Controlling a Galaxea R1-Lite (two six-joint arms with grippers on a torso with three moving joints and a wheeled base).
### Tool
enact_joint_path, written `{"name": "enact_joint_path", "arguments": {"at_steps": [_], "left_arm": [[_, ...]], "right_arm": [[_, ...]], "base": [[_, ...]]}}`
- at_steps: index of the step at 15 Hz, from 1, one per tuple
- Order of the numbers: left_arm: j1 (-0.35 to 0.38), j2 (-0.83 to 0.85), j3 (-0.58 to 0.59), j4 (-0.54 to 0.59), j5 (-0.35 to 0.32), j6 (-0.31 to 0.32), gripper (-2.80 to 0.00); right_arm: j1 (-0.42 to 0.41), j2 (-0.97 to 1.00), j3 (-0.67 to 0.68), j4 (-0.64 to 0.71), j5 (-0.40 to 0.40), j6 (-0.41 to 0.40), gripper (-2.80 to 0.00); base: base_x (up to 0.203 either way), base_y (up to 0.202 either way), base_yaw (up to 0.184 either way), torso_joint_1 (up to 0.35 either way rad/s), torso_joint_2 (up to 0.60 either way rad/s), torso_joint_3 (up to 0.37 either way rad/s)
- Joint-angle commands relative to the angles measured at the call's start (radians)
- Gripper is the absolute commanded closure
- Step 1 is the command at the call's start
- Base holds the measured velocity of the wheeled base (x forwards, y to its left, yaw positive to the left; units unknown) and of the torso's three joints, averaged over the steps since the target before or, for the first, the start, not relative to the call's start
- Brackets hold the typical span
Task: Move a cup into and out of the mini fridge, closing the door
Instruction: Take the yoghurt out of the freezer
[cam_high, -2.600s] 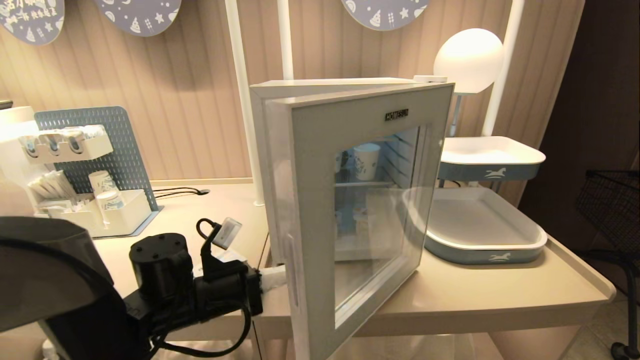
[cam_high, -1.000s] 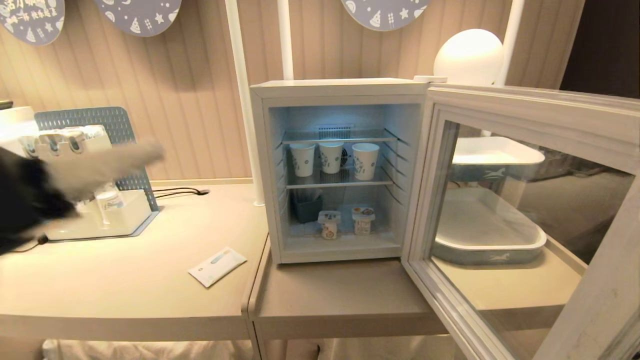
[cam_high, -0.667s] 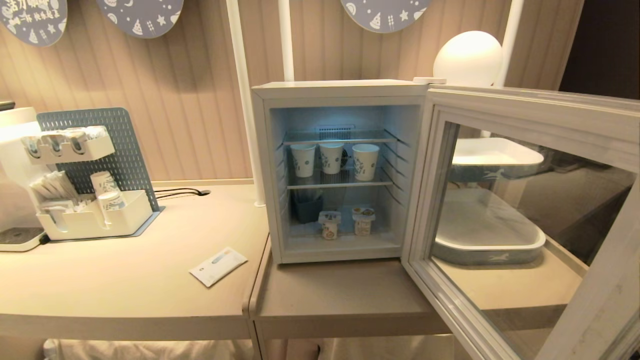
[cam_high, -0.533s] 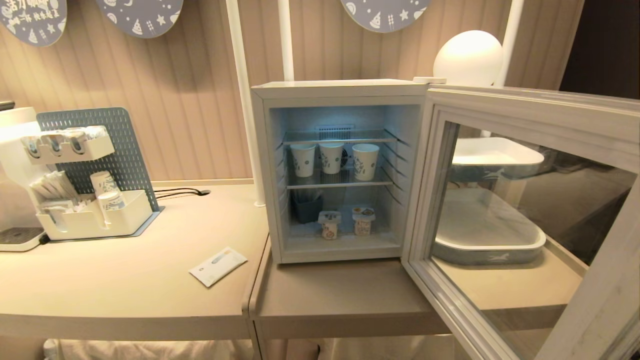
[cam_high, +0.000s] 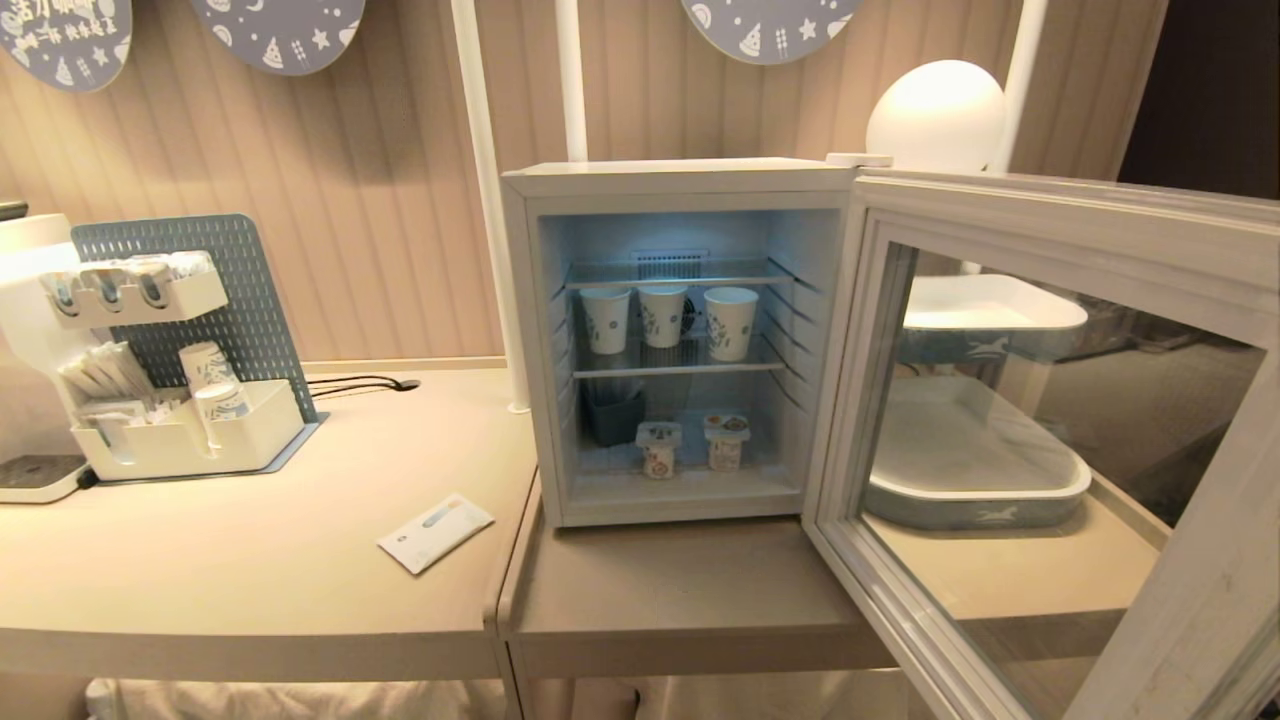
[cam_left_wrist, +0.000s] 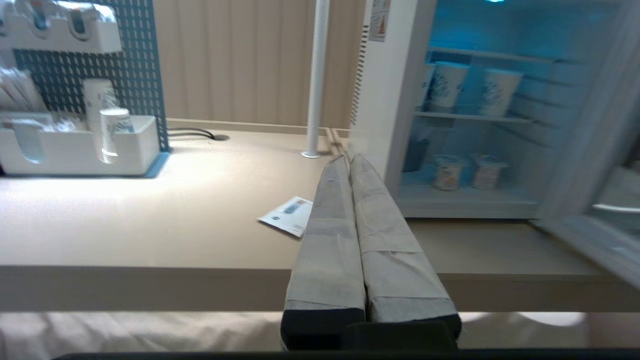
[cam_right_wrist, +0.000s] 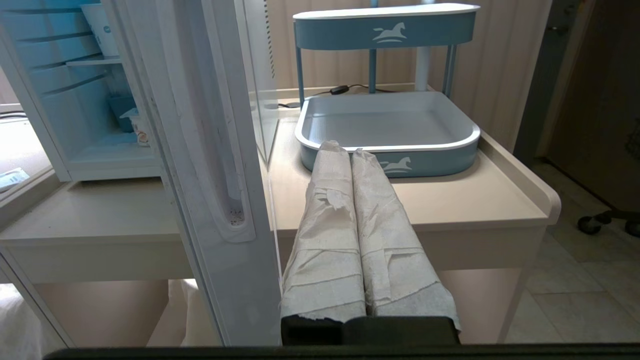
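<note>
Both jaws closed and empty; the 3 paper cups (cam_high: 664, 318) in the mini fridge (cam_high: 680, 180) look light, crushable: grip mid-wall gently

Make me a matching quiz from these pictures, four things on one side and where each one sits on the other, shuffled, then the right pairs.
Things:
1. three paper cups
2. two yogurt pots
3. flat white packet
4. blue-and-white tray

Places:
A. on the tabletop left of the mini fridge
B. middle wire shelf of the fridge
C. behind the open door, seen through its glass
D. fridge floor

Pairs: 1-B, 2-D, 3-A, 4-C
</note>
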Motion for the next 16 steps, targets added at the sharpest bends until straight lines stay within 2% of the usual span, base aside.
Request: {"name": "enact_joint_path", "arguments": {"at_steps": [1, 2, 3, 7, 14, 16], "left_arm": [[0.000, -0.040, 0.224, -0.283, 0.009, 0.043, 0.00], [-0.001, -0.049, 0.283, -0.308, 0.022, 0.068, 0.00], [-0.002, -0.056, 0.302, -0.329, 0.033, 0.064, 0.00], [-0.002, -0.056, 0.302, -0.331, 0.033, 0.059, 0.00], [-0.002, -0.056, 0.302, -0.331, 0.035, 0.057, 0.00], [-0.002, -0.056, 0.302, -0.337, 0.035, 0.064, 0.00]], "right_arm": [[0.000, 0.001, 0.035, -0.001, 0.001, -0.002, 0.00], [0.000, 0.002, 0.035, -0.001, 0.001, 0.000, 0.00], [0.000, 0.001, 0.035, -0.001, 0.001, 0.000, 0.00], [0.000, 0.002, 0.035, -0.001, 0.001, 0.006, 0.00], [0.000, 0.002, 0.035, -0.001, 0.001, 0.006, 0.00], [0.000, 0.002, 0.035, -0.001, 0.001, 0.006, 0.00]], "base": [[0.000, 0.000, 0.000, 0.000, 0.00, 0.000], [0.000, 0.000, 0.000, 0.000, 0.00, 0.000], [0.000, 0.000, 0.000, 0.000, 0.00, 0.000], [0.000, 0.000, 0.000, 0.000, 0.00, 0.000], [-0.175, 0.000, 0.001, 0.005, 0.00, 0.001], [-0.064, 0.000, -0.003, 0.001, 0.00, 0.006]]}}
